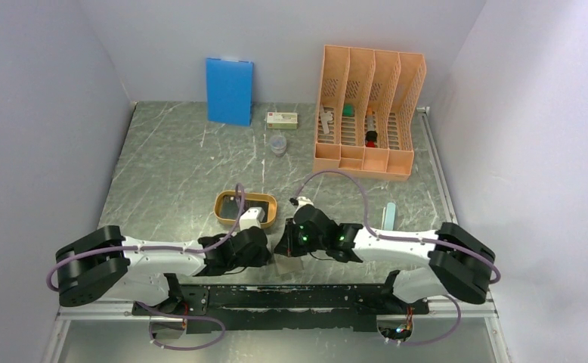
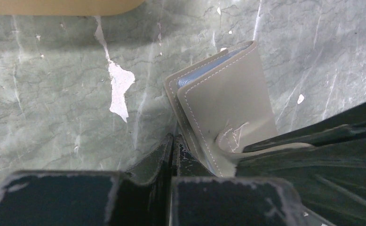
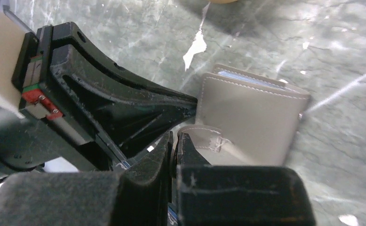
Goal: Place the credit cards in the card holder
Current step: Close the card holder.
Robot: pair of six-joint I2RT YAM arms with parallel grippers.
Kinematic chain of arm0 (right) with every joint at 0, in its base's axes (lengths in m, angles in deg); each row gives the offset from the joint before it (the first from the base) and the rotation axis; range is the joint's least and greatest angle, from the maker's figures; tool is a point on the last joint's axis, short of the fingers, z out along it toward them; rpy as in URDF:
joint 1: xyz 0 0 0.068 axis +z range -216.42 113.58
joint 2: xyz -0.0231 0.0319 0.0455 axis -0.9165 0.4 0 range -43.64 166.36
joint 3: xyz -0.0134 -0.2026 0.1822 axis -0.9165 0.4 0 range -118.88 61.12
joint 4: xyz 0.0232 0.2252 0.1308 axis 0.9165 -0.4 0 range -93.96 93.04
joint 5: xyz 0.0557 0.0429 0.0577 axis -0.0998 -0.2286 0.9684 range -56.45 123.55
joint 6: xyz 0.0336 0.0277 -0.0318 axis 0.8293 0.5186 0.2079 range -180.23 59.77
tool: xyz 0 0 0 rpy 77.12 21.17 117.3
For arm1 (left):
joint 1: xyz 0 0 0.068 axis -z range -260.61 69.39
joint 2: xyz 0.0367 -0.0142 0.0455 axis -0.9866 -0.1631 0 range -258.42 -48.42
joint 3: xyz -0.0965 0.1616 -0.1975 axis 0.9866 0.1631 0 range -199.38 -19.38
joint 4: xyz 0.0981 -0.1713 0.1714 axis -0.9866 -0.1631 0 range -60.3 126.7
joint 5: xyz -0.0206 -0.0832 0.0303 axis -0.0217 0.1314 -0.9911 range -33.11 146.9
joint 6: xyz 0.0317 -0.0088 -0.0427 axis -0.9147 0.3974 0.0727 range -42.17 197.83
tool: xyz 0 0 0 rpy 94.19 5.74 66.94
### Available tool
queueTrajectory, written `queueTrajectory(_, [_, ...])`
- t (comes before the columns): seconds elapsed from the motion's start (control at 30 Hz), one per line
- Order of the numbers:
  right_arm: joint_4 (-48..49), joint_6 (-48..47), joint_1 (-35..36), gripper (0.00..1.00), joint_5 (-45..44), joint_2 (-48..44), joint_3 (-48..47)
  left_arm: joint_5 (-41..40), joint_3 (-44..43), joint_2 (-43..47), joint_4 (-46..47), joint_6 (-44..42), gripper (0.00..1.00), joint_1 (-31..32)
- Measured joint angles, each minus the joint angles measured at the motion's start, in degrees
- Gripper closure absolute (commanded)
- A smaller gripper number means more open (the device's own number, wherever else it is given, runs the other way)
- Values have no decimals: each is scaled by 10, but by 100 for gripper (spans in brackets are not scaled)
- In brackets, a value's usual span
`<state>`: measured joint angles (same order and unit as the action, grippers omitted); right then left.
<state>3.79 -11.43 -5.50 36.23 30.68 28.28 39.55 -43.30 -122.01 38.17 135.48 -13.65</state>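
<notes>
- The card holder [image 2: 228, 94] lies on the table [image 2: 54, 94], folded nearly closed, its grey stitched cover up and a sliver of pale blue pocket showing along one edge.
- In the top view it sits at lower centre, mostly hidden under the two wrists and just below the orange oval tray [image 1: 219, 208].
- The left gripper [image 2: 173, 141] has its fingers clenched together with nothing between them. Its tips rest against the card holder's edge, at bottom centre of its own wrist view.
- The right gripper [image 3: 175, 141] also has its fingers pressed together. In the left wrist view it reaches in from the right of the frame, and a curled grey flap of the card holder's cover appears pinched between its fingers.
- In the right wrist view that flap bends up beside the fingertips, with the rest of the cover lying flat to the right of it.
- The two grippers meet tip to tip over the card holder's near corner.
- At the top of the overhead frame stand a blue board [image 1: 229, 91] and an orange file rack [image 1: 335, 83].
- A small box [image 1: 282, 119] and a small cup [image 1: 277, 144] sit between them.
</notes>
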Motion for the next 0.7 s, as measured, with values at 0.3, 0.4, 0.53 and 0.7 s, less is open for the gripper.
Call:
queueTrajectory(0.3, [34, 16, 3, 36, 25, 26, -8, -11, 14, 29, -23, 18, 95, 0])
queueTrajectory(0.4, [1, 10, 3, 33, 20, -5, -24, -21, 22, 47, -39, 27, 94, 0])
queueTrajectory(0.53, [-68, -8, 4, 33, -7, -67, -54, -33, 34, 75, -61, 35, 94, 0])
queueTrajectory(0.7, [-150, -25, 5, 47, -60, -160, -59, -43, 35, 93, -90, 39, 94, 0])
